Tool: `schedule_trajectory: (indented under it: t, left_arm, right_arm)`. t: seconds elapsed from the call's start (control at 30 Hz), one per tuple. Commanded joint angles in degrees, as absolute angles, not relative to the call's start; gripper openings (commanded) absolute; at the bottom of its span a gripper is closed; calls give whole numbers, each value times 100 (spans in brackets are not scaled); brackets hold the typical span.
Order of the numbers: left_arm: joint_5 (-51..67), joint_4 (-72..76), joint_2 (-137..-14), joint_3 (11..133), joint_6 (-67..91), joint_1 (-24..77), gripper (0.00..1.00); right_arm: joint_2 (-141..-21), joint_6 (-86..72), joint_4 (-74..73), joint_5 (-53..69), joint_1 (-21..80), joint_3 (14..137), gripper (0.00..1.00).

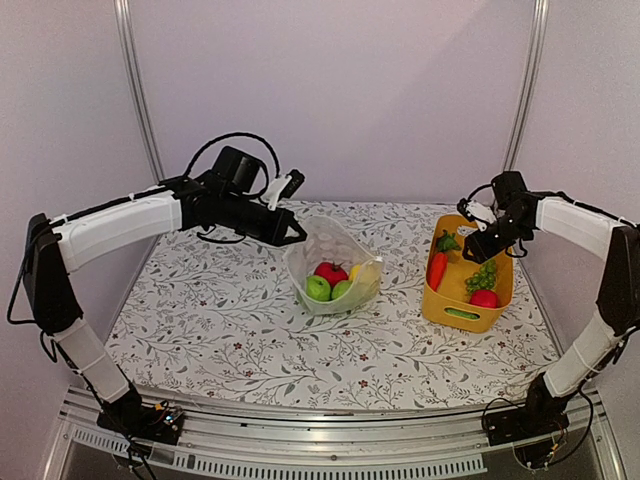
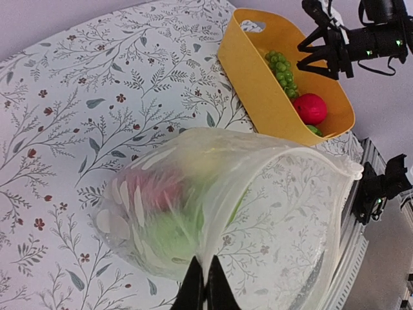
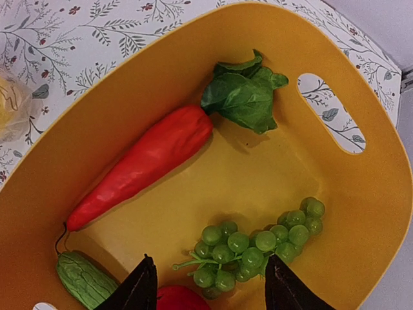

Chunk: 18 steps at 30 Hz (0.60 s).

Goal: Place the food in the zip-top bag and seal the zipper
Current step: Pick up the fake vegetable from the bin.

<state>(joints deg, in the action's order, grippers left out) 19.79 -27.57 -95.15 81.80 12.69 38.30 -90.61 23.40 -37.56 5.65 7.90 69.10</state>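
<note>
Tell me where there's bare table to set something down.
Widest bare cloth: left of the zip-top bag, out to the left edge of the table. Also the near strip in front of bag and yellow bin. Crowded: the narrow gap between them, and inside the bin.

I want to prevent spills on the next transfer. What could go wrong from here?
1. The left tool pinches the zip-top bag at just one spot of its rim; the floppy film could slip and the mouth sag shut.
2. The right tool hangs open over the grapes, with the red fruit right beside one finger; closing may catch both.
</note>
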Motion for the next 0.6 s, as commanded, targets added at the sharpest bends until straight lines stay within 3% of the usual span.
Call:
schedule_trajectory:
  t: [0.0,0.57]
  left_arm:
    - [2065,-2585,-9378,8098,1323,3685,0]
    - [2199,-2408,-9277,7933,1373,3665,0]
  right_arm:
    - [-9030,2339,-3729,295,692,6824,57]
    - [-8722,2551,-4683,172,702,6706,61]
